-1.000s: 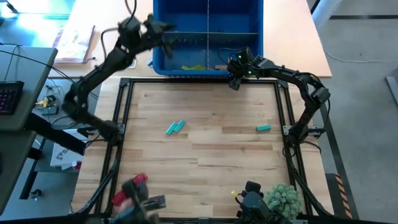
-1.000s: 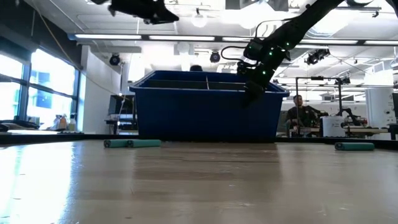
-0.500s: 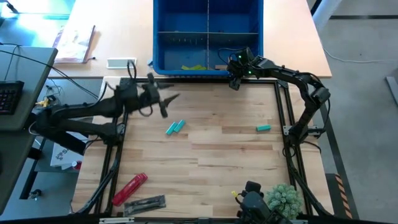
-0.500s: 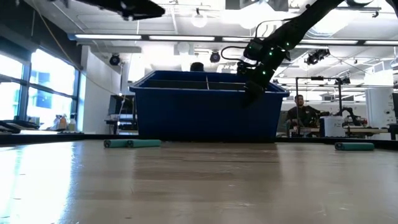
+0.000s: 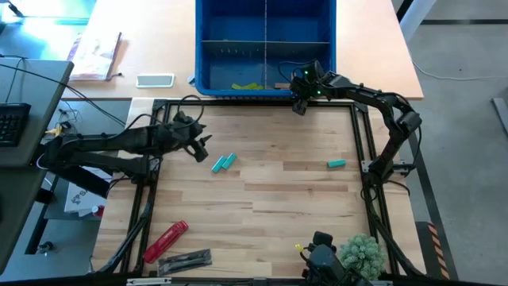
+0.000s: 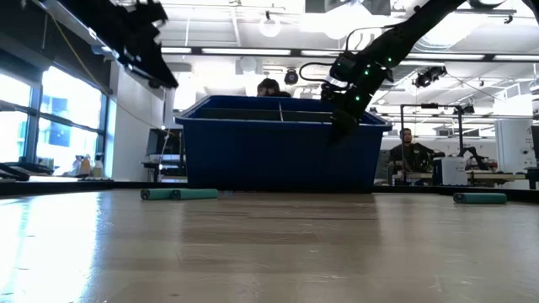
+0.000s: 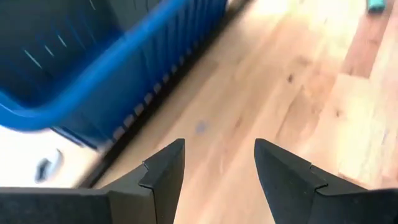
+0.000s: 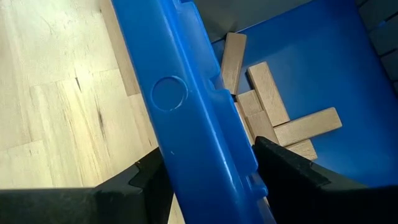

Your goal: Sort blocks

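Note:
Two teal blocks [image 5: 225, 163] lie side by side on the wooden table, left of centre, and a third teal block [image 5: 336, 164] lies to the right. In the low view they show as the pair [image 6: 178, 194] and the single block [image 6: 480, 198]. Yellow-green blocks [image 5: 248, 85] and tan blocks [image 8: 273, 118] lie in the blue bin [image 5: 264, 48]. My left gripper [image 5: 202, 147] hovers open and holds nothing, just left of the teal pair; it also shows in its own view [image 7: 217, 168]. My right gripper [image 5: 300, 102] is open, one finger on each side of the bin's near wall. My right gripper [image 8: 211, 180] comes slanting down from the right side and stands astride the bin's near wall [image 8: 186, 106], one finger inside the bin and one outside. Whether either finger touches the wall I cannot tell.
A red cylindrical tool [image 5: 165, 241] and a dark object [image 5: 186, 259] lie at the near left. A green plant [image 5: 361, 253] stands at the near right. A phone [image 5: 155, 80] and a book [image 5: 95, 54] lie beyond the frame's far left. People [image 6: 407, 143] show behind the table.
My left gripper has swung from high over the bin's left side toward the table's near edge and down. It still hangs high over the table beside the teal pair. My right gripper and the blocks have kept still.

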